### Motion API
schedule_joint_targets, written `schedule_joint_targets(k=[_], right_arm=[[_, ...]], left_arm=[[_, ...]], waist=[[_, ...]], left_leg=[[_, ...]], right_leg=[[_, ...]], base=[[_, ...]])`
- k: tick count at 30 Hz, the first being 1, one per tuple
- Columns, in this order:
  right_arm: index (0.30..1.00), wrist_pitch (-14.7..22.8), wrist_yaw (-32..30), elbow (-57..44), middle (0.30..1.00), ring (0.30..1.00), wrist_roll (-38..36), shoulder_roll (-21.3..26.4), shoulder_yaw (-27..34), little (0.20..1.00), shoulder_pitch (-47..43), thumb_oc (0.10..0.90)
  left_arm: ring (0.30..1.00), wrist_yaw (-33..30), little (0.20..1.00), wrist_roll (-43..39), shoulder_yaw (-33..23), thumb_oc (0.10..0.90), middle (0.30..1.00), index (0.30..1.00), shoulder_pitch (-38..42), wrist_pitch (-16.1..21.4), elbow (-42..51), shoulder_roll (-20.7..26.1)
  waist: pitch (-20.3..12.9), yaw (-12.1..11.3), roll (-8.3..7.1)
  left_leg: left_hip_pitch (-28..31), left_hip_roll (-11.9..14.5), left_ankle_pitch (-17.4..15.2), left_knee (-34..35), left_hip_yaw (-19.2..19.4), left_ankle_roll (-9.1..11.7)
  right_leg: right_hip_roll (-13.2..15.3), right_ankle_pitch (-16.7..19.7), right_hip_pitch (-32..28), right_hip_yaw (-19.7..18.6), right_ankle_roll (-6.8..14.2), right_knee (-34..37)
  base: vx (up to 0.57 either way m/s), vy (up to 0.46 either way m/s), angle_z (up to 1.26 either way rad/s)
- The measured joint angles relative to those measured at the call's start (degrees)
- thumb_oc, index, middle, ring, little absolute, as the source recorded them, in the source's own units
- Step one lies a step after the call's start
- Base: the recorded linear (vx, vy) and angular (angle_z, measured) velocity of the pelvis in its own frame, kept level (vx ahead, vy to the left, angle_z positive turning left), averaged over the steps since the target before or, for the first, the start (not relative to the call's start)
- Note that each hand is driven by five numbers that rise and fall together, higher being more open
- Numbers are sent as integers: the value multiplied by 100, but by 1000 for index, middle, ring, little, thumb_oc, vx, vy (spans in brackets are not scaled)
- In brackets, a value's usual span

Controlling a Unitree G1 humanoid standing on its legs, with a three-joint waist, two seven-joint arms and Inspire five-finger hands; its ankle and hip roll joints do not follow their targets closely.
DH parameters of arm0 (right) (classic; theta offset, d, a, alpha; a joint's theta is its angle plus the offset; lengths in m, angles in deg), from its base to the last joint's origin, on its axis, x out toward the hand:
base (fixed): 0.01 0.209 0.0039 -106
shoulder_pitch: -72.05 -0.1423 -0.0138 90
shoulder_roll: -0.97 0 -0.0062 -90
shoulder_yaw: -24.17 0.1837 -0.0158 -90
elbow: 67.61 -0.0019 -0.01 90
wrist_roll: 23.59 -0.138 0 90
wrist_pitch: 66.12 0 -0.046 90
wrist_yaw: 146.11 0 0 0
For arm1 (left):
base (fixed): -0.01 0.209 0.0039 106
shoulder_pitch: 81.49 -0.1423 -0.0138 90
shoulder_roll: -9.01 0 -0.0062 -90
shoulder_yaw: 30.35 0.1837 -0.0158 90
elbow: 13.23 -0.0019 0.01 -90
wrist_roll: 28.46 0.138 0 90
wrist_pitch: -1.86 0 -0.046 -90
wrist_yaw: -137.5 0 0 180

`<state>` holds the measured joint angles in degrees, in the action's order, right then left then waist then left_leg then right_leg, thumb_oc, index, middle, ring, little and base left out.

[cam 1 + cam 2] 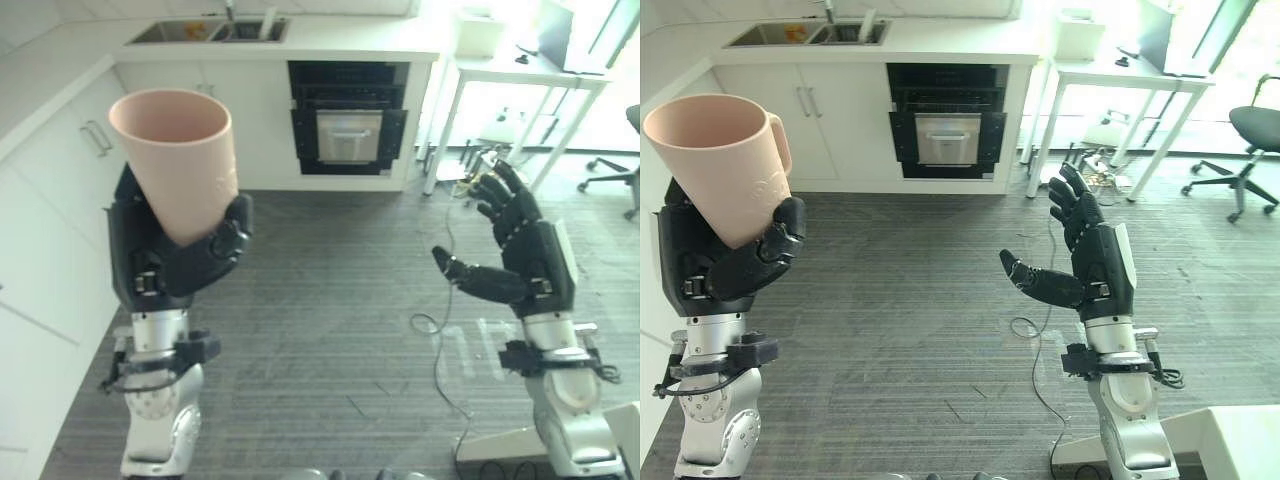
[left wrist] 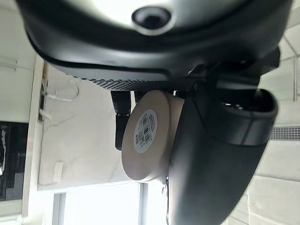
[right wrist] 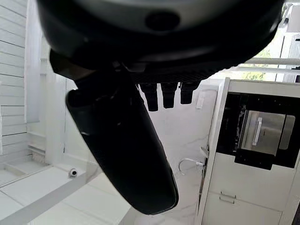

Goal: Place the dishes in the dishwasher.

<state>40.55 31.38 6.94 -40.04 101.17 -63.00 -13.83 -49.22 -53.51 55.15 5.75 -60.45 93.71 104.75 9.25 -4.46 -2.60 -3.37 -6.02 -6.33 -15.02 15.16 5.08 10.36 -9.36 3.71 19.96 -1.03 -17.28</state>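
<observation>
**Cup in hand, dishwasher still ahead**

At the left of the frame, the left robot hand [image 1: 180, 262] is clamped round a pink cup [image 1: 178, 155], held upright in the air. The right robot hand [image 1: 515, 255], lower right, is spread and empty. The dark appliance [image 1: 348, 118] under the surface [image 1: 330, 45] at upper centre stands well apart, so loading remains.

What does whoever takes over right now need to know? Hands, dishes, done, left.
Left hand: shut on the pink cup, held upright, mouth up, handle facing the robot's right.
Right hand: open, fingers spread, holding nothing, raised over the grey floor.
Done: cup picked up.
Left: carry it to the dishwasher and load it. The black built-in appliance under the counter, right of the sink, is across the room, its door partly open.
</observation>
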Motion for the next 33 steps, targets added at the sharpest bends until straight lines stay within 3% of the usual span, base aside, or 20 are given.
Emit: schedule_joint_targets(k=[1, 2, 3, 5, 6, 9, 12, 16, 23, 24, 33], right_arm=[[900, -1, -4, -4, 900, 900, -2, 1, 53, 900, 7, 800], [900, 0, -13, 7, 900, 900, 0, 13, 126, 900, -35, 800], [900, 1, -23, 58, 900, 900, 0, -2, 139, 900, -126, 800], [900, 22, -10, 51, 900, 900, -2, 18, 149, 900, -165, 800], [900, 24, -11, 55, 900, 900, -1, -24, 129, 900, -141, 800], [900, 38, 31, 32, 900, 900, 2, -51, 117, 900, 69, 800], [900, 40, 46, 32, 900, 900, 2, -58, 117, 900, 109, 800], [900, 40, 46, 33, 900, 900, 6, -84, 120, 900, 103, 800], [900, 43, -121, 30, 900, 900, 24, -145, 128, 900, 88, 800], [900, 42, -126, 31, 900, 900, 51, -143, 130, 900, 181, 800], [900, -40, 130, 40, 900, 900, 49, -106, -323, 900, 166, 800]], left_arm=[[300, 14, 300, -29, -1, 400, 300, 300, 18, -12, 3, 16], [300, 46, 300, -67, 4, 400, 300, 300, 42, -3, 19, -5], [300, 44, 300, -92, 1, 400, 300, 300, -15, 4, 32, -23], [300, 18, 300, -155, -4, 400, 300, 300, -96, 6, 36, -23], [300, 13, 300, -153, -34, 400, 300, 300, -75, 11, 26, -12], [300, -35, 300, -151, -42, 400, 300, 300, -2, 16, 30, -6], [300, -42, 300, -147, -40, 400, 300, 300, 41, 12, 29, -6], [300, -60, 300, -150, -26, 400, 300, 300, 54, 9, 24, -7], [300, 5, 300, -111, 36, 400, 300, 300, 179, -4, -27, -1], [300, 92, 300, -113, 37, 400, 300, 300, 175, -3, -28, -1], [300, -140, 300, 91, 81, 400, 300, 300, -36, -62, -68, -7]], waist=[[-6, 148, -65], [-5, 158, -69], [2, 101, 0], [-27, 176, 275], [-14, 255, 288], [-49, 439, 223], [-55, 494, 216], [-62, 426, 198], [-98, 616, 200], [-421, 596, 222], [-419, 501, 216]], left_leg=[[-204, 510, -97, -372, 750, -33], [-277, 888, -94, -349, 771, -28], [-241, 1158, -86, -124, 504, -30], [17, 1437, -60, 238, 357, -79], [25, 1442, 83, 213, 461, -243], [-12, 1158, 31, 208, 493, -428], [-85, 1039, 8, 180, 536, -496], [-68, 1039, -28, 170, 523, -521], [-43, 1126, -38, 101, 509, -524], [-146, 1204, -27, -7, 540, -519], [-76, 1199, -41, 30, 499, -491]], right_leg=[[87, 72, -86, 226, 24, 157], [62, 82, -55, 221, 71, 172], [48, 90, -24, 121, 93, 114], [53, 9, 21, 80, 239, -84], [146, -77, 77, 25, 307, -247], [359, 46, 125, -78, 546, -258], [437, 221, 143, -135, 676, -62], [416, 290, 82, -137, 703, 33], [330, 303, -15, -92, 680, 92], [283, 314, 117, -158, 643, 9], [248, 301, 84, -154, 645, 52]], base=[[-40, 98, 97], [-67, 142, 57], [-34, 124, -3], [-5, 115, -20], [-16, 78, -7], [-4, 20, -1], [1, 0, 1], [18, 62, 2], [-5, -5, -1], [27, -31, -2], [110, -102, 0]])
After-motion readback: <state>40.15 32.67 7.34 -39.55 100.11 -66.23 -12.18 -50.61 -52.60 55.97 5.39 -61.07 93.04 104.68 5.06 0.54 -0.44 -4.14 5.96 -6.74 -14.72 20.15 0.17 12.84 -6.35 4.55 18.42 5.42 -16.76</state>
